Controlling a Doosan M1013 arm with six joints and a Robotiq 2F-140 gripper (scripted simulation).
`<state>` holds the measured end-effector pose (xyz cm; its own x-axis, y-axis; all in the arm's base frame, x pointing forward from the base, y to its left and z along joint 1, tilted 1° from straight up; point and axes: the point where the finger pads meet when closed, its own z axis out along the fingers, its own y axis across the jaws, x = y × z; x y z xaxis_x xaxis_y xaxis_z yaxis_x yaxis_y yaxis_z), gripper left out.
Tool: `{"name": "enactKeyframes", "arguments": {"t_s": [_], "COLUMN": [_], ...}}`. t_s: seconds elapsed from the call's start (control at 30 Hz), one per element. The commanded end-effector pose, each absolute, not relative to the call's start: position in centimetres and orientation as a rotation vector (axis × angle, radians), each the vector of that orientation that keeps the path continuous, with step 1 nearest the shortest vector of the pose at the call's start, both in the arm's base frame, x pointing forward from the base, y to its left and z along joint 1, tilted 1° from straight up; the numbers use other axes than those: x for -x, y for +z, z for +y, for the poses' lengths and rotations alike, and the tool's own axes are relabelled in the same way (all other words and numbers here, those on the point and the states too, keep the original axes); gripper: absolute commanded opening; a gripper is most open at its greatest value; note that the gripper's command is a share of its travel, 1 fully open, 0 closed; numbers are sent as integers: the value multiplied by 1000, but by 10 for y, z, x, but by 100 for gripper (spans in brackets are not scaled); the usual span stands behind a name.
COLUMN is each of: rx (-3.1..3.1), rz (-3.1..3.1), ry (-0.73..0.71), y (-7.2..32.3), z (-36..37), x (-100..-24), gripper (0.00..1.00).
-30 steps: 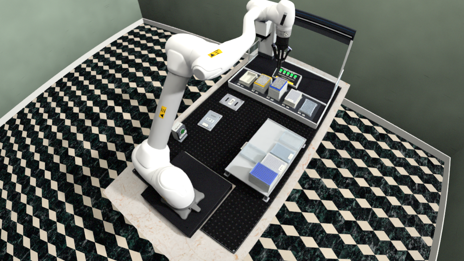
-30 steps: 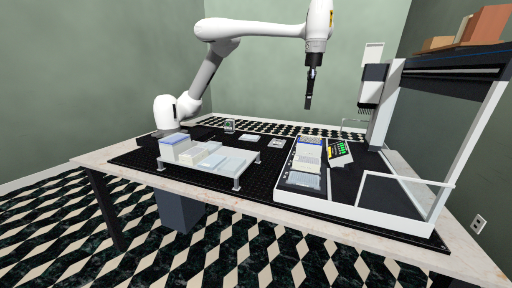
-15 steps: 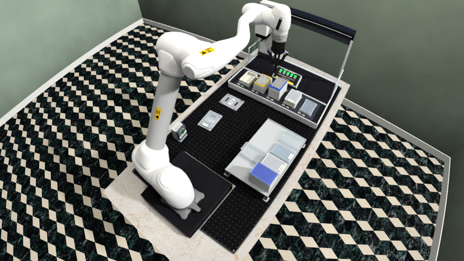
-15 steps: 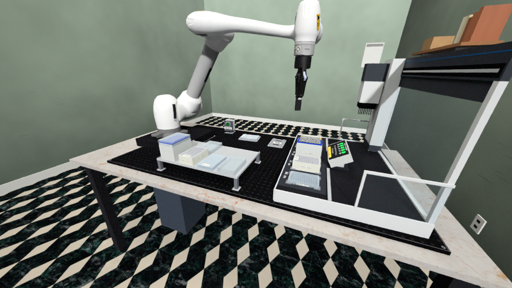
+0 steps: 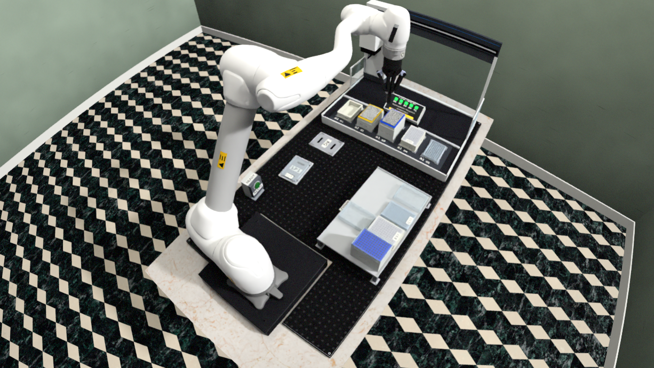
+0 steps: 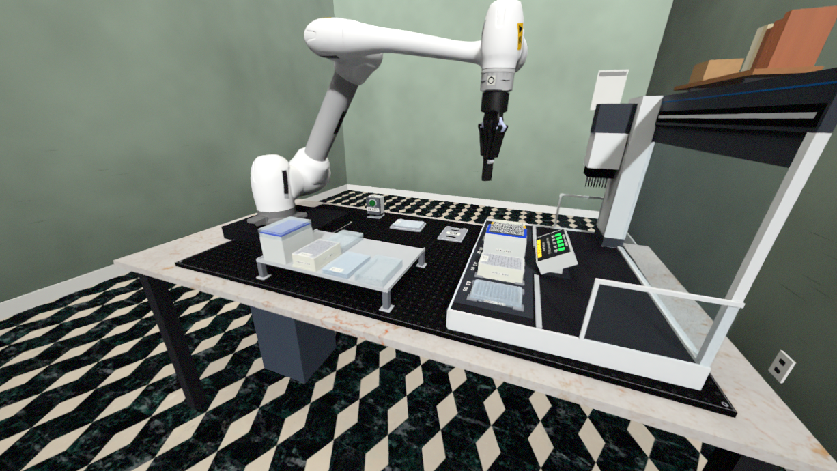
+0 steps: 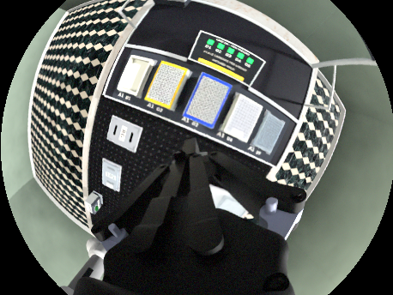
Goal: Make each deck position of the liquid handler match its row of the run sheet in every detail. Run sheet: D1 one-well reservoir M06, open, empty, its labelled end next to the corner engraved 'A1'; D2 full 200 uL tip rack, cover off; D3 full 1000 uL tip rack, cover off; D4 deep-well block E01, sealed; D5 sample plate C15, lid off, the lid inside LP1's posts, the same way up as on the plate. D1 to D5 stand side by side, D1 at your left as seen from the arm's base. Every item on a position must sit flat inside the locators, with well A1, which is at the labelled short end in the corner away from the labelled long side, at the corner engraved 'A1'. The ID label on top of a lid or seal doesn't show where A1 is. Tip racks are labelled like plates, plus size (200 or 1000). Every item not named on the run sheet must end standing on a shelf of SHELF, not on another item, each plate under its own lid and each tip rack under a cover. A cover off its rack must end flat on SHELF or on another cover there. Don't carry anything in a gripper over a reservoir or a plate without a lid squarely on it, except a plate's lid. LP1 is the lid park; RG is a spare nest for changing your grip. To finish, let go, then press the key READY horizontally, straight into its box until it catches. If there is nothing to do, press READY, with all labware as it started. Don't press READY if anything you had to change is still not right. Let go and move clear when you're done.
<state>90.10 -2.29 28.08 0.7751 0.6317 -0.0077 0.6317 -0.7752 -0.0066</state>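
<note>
My gripper (image 5: 390,98) (image 6: 487,174) (image 7: 192,147) is shut and empty, high above the deck's back edge near the blue-rimmed rack. On the deck, from left, stand a white open reservoir (image 5: 349,110) (image 7: 136,74), a yellow-rimmed tip rack (image 5: 370,115) (image 7: 166,82), a tall blue-rimmed tip rack (image 5: 392,121) (image 6: 506,231) (image 7: 209,96), a white deep-well block (image 5: 413,137) (image 6: 500,263) (image 7: 244,117) and a clear sample plate (image 5: 433,150) (image 6: 496,292) (image 7: 269,130). A lid lies on LP1 (image 5: 296,169) (image 6: 407,224) (image 7: 111,174). The READY key (image 5: 255,186) (image 6: 373,205) (image 7: 96,203) stands near the arm's base.
RG (image 5: 326,143) (image 6: 452,233) (image 7: 124,134) lies beside LP1. SHELF (image 5: 366,192) (image 6: 403,257) holds a blue-covered tip rack (image 5: 373,244), several plates and a clear cover (image 5: 354,214). A status panel (image 5: 405,107) (image 6: 553,248) with green lights and the pipetting gantry (image 6: 603,146) stand behind the deck.
</note>
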Motion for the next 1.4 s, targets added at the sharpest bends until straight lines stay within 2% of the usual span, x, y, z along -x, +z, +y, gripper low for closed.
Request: {"name": "enactKeyframes", "arguments": {"t_s": [0.0,0.17,0.8,1.37], "rx": [2916,2879,2626,2340], "rz": [-1158,-1245,-1714,-2086], "ry": [11,11,10,8], "y": [282,282,265,265], "z": [-23,-23,-22,-22], "x": [-901,-901,-819,-819], "gripper": [10,10,10,10]}}
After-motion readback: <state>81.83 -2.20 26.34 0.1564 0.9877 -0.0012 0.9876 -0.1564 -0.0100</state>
